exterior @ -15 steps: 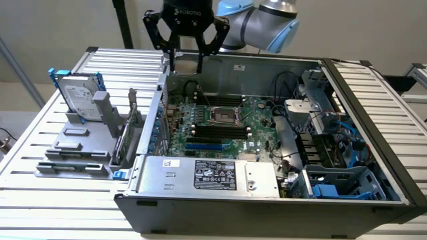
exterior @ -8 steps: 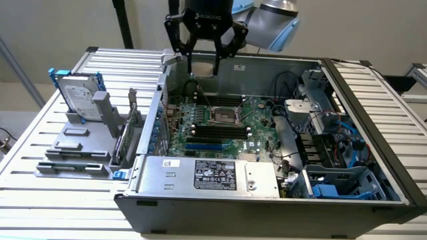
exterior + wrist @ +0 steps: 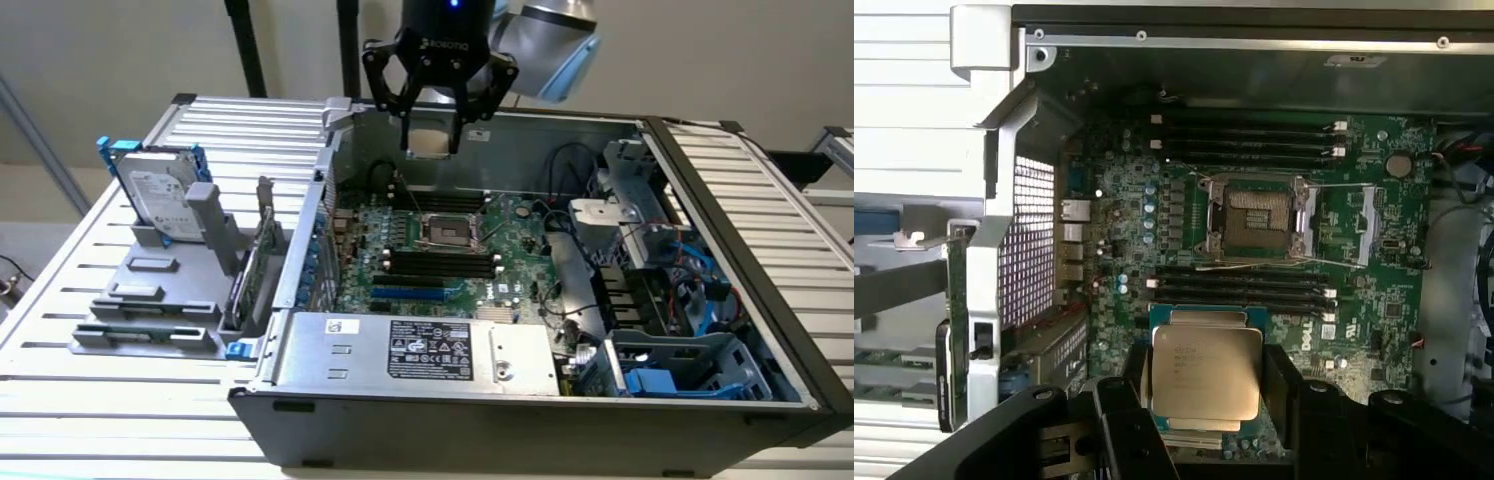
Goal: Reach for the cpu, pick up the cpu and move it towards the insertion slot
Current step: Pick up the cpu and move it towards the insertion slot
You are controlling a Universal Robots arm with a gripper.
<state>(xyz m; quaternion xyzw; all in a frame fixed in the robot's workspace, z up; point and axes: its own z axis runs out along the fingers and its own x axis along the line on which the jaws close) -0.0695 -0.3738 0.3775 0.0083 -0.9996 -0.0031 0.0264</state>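
Observation:
My gripper (image 3: 434,138) hangs above the open computer case, shut on the cpu (image 3: 431,140), a small flat square chip with a silver top and tan edges. In the wrist view the cpu (image 3: 1206,373) sits between the black fingers (image 3: 1286,385), held level over the green circuit board. The insertion slot (image 3: 449,232) is the square socket with a shiny metal frame and dark centre, low inside the case below the gripper. In the wrist view the insertion slot (image 3: 1259,215) lies beyond the chip, with its lid standing open.
Long black memory slots (image 3: 1244,135) flank the socket on both sides. A silver hard drive (image 3: 163,195) with blue rails stands in a grey rack on the exterior view's left. The power supply (image 3: 420,350), cables and blue drive bays (image 3: 667,375) fill the case's near and right parts.

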